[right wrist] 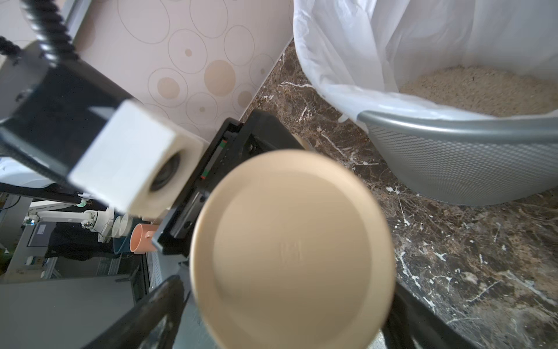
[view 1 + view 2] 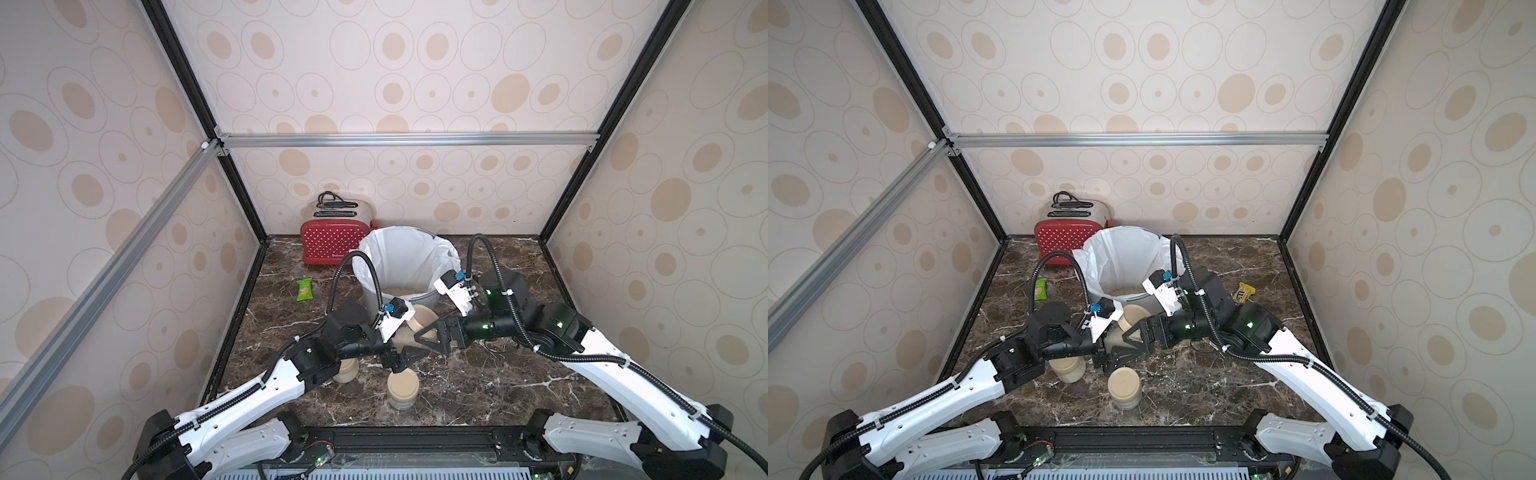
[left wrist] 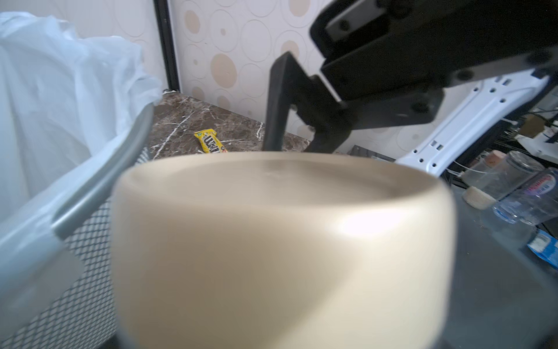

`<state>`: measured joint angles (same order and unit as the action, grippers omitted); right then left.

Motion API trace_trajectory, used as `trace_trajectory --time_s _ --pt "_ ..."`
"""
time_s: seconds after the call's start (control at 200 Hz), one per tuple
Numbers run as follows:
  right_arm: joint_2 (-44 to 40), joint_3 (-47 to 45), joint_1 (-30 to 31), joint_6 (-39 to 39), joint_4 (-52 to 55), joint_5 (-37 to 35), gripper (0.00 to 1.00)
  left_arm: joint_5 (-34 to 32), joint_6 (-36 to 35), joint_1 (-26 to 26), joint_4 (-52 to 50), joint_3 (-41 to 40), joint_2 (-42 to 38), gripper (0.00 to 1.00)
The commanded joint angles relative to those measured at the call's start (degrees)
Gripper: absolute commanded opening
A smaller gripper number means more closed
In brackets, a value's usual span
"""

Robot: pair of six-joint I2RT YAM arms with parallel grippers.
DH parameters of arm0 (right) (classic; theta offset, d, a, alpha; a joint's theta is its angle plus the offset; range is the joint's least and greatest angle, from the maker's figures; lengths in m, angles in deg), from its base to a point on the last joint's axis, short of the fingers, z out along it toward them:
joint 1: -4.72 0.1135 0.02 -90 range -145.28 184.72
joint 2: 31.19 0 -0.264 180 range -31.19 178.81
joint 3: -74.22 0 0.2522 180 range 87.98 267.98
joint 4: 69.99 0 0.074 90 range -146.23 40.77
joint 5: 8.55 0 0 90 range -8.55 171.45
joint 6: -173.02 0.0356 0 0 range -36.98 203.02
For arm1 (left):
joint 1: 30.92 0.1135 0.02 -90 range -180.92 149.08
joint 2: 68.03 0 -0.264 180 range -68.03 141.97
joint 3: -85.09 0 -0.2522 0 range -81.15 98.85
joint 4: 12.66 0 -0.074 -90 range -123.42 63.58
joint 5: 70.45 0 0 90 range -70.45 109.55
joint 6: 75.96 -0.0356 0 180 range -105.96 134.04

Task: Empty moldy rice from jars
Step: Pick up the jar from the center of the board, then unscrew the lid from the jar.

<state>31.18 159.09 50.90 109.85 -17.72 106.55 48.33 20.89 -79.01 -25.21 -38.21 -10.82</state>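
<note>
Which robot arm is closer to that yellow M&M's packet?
Right. The right arm has its dark joints just beside the yellow M&M's packet; the left arm is well away, toward the opposite side of the marble tabletop.

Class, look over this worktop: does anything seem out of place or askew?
Two snack packets lie loose on the counter: a green packet left of the bin, a yellow packet right of it. The jar in front of the bin is tilted.

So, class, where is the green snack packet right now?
In both top views the green snack packet lies on the marble table, left of the mesh bin and in front of the red toaster.
</note>
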Motion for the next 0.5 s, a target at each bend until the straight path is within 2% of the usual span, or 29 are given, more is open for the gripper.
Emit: trace_trajectory --time_s 0.0,0.22,0.496 --pt "-2.0 -2.4 0.5 2.4 -4.5 -3.3 1.0 -1.8 2.1 -0.1 5.1 0.9 -1.8 0.36" --pt "-5.6 -6.4 0.5 5.2 -10.5 -5.6 1.0 -0.6 2.1 -0.6 4.6 2.6 -2.0 0.35" --pt "-6.7 -3.9 0.5 2.8 -10.6 -6.4 1.0 0.3 -0.4 -1.8 1.6 9.1 -0.4 0.34"
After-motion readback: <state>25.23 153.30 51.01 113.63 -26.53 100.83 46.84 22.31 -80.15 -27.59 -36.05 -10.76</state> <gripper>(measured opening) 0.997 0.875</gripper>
